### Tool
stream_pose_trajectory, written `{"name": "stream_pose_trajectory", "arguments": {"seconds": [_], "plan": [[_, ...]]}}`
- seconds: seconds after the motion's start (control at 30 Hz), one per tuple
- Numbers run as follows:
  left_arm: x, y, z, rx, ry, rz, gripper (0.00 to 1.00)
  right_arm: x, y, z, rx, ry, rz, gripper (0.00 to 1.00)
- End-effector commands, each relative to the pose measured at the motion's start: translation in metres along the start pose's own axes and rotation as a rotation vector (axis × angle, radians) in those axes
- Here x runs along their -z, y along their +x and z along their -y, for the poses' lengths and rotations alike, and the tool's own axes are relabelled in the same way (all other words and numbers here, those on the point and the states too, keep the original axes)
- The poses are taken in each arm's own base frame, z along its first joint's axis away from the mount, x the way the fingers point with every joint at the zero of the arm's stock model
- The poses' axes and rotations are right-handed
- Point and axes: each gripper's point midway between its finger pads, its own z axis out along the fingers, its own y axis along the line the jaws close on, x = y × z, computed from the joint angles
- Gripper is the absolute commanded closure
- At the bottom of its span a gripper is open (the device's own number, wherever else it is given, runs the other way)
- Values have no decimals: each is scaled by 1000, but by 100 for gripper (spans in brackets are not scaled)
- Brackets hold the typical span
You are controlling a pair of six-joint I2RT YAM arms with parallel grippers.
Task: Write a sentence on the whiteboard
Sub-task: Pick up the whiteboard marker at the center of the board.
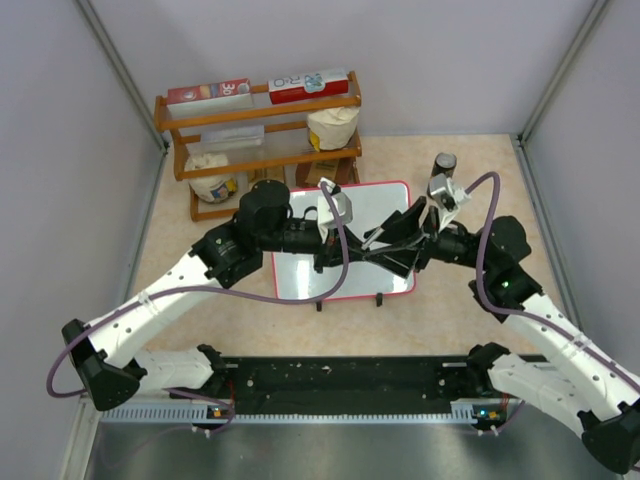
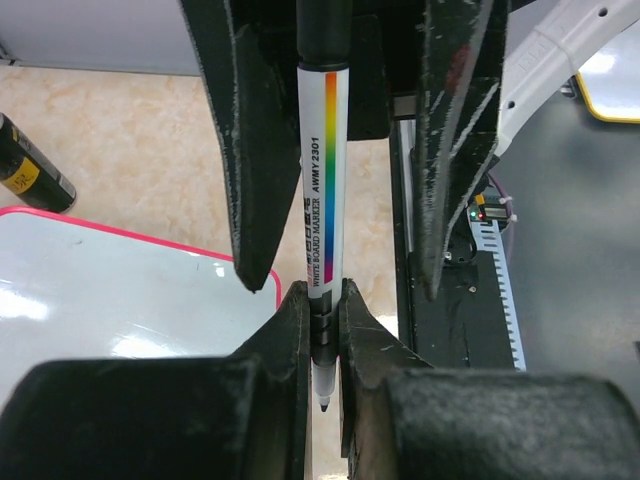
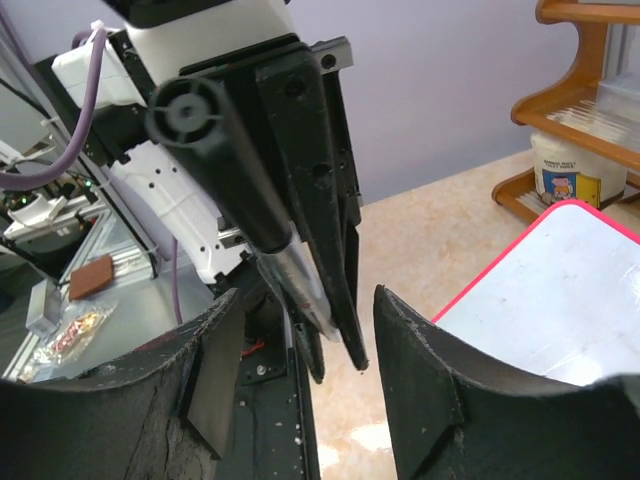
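The whiteboard lies flat in the middle of the table, white with a red-pink frame, also visible as whiteboard and whiteboard. No sentence shows; the visible board surface is plain white. My left gripper is shut on a rainbow-striped whiteboard marker just behind its bare black tip, above the board's right part. My right gripper faces it, and its fingers straddle the marker's white barrel with gaps on both sides. In the top view the two grippers meet nose to nose, left gripper, right gripper.
A wooden shelf with boxes and jars stands behind the board at the back left. A dark bottle stands on the table at the back right. The black base rail runs along the near edge. Grey walls close in the sides.
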Motion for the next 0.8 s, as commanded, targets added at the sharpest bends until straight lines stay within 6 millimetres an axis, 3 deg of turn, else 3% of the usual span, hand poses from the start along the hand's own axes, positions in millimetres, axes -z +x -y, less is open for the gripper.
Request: {"name": "stream_pose_trajectory", "arguments": {"seconds": [0.0, 0.07, 0.13, 0.2, 0.3, 0.43, 0.5, 0.57, 0.6, 0.67, 0.77], "plan": [[3, -23, 9, -31, 49, 61, 100, -7, -29, -8, 39, -28, 90, 48], [3, -23, 10, -33, 50, 64, 100, -8, -30, -9, 43, -39, 100, 53], [3, -24, 10, -33, 53, 65, 100, -9, -31, -10, 35, -51, 109, 69], [2, -20, 10, -25, 58, 55, 100, -9, -33, -15, 26, -74, 116, 76], [0, -14, 8, -17, 55, 39, 100, -9, -35, -18, 21, -88, 125, 100], [-2, -7, 7, -6, 52, 27, 100, -8, -34, -13, 14, -65, 136, 100], [0, -6, 5, -4, 34, 24, 89, -7, -34, -11, 12, -44, 147, 100], [2, -1, 5, 2, 20, 19, 65, -3, -34, -7, 9, -4, 172, 100], [2, 0, 4, 3, 17, 21, 59, -1, -37, -4, 7, 19, 192, 100], [1, 2, 6, 8, 19, 33, 50, 2, -35, -3, -2, 35, 213, 100], [0, 5, 6, 19, 27, 39, 49, 5, -37, -1, -16, 54, 244, 100]]}}
